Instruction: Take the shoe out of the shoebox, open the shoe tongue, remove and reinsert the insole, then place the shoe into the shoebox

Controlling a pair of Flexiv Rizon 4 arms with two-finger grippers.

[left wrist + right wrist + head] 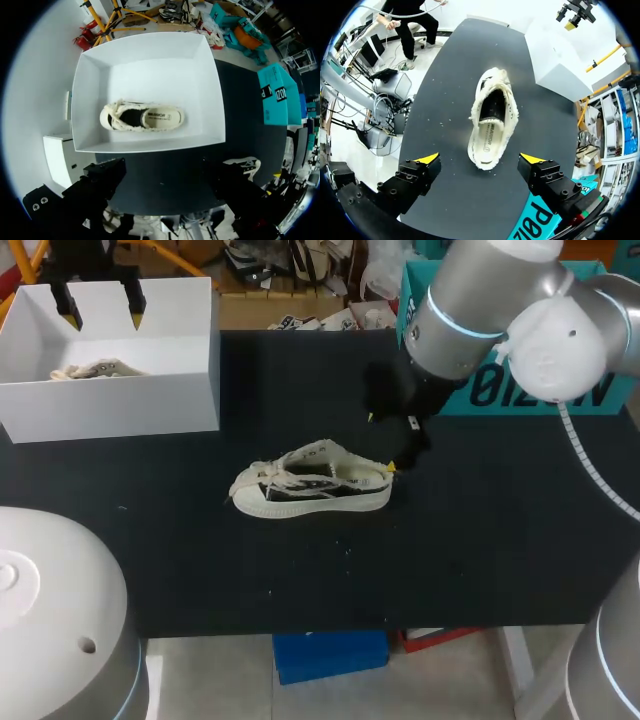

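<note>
Shoe out of the shoebox; tongue, insole and return apparently yet to do.
On table (480, 560): shoebox (150, 400) holding a second shoe (142, 117); shoe (312, 485) mid-table, insole (490, 140) seated; right end effector (380, 442) spread wide, empty, over the heel; left end effector (103, 310) spread, empty, above the shoebox.

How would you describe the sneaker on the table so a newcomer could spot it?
On the black table, right of the white shoebox, lies a cream sneaker. Unlike its twin inside the box, it sits outside, heel by the open jaws of the right gripper.
</note>
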